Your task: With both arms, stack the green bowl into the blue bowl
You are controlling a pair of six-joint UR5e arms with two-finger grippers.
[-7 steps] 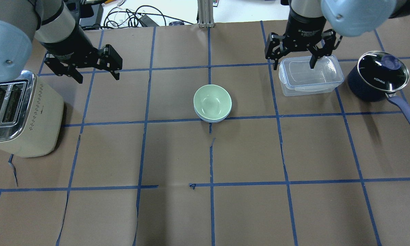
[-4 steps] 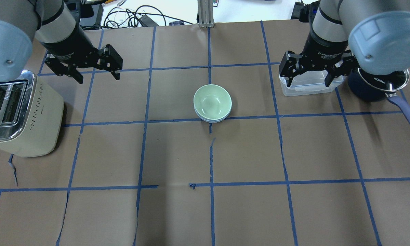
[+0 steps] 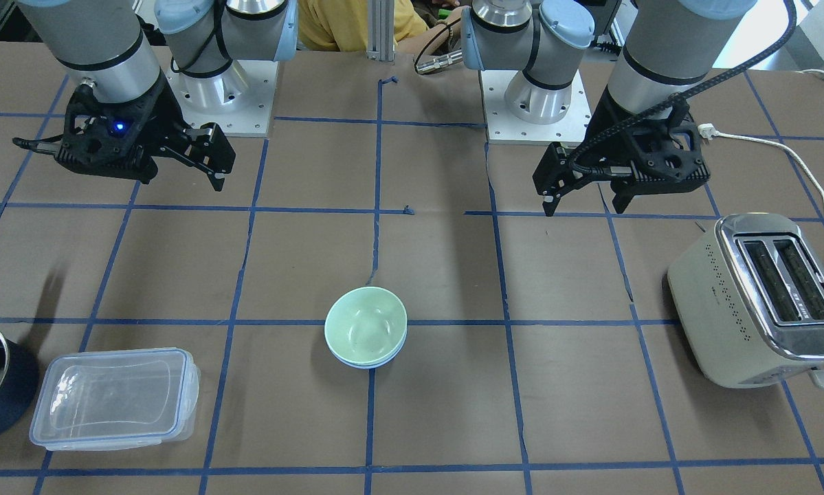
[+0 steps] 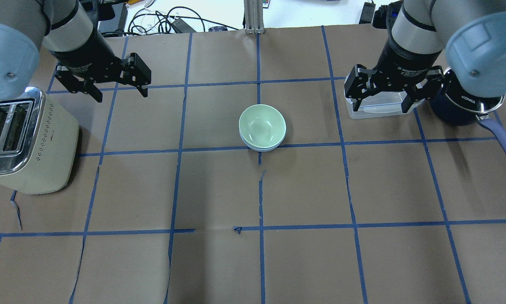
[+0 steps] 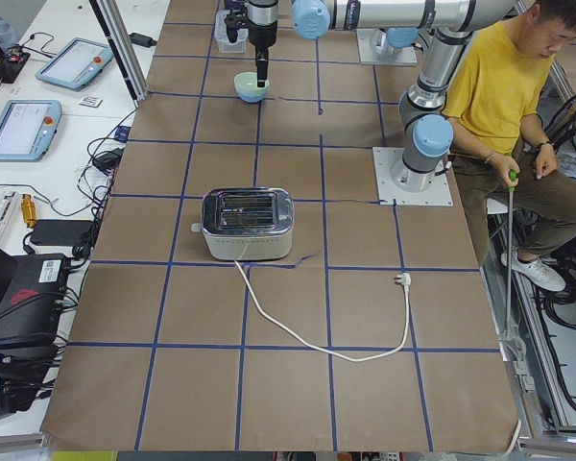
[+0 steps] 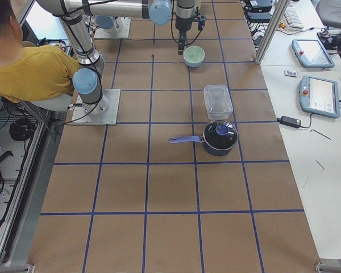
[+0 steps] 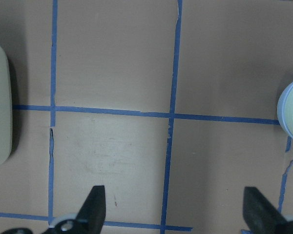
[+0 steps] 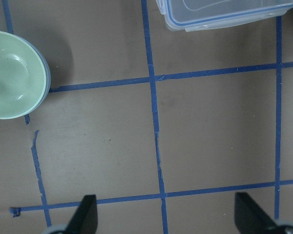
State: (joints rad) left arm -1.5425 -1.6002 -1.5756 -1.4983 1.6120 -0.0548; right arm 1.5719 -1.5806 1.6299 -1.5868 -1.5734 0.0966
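The green bowl point(image 4: 261, 126) sits nested inside the blue bowl point(image 4: 261, 148) at the table's middle; only the blue rim shows beneath it. The stack also shows in the front view, green bowl point(image 3: 365, 324) in blue bowl point(image 3: 363, 363), and at the right wrist view's left edge point(image 8: 12, 73). My left gripper point(image 4: 122, 95) is open and empty, hovering left of the bowls near the toaster. My right gripper point(image 4: 382, 105) is open and empty, hovering on my side of the clear container right of the bowls. Neither gripper touches the bowls.
A cream toaster point(image 4: 25, 139) stands at the left edge, its cord trailing off. A clear lidded container point(image 3: 113, 397) and a dark blue pot with glass lid point(image 4: 468, 107) stand at the right. An operator in yellow point(image 5: 509, 86) sits behind the robot.
My right arm has swung back toward the robot and slightly right, now covering the clear container in the top view. The left arm and the bowls have not moved.
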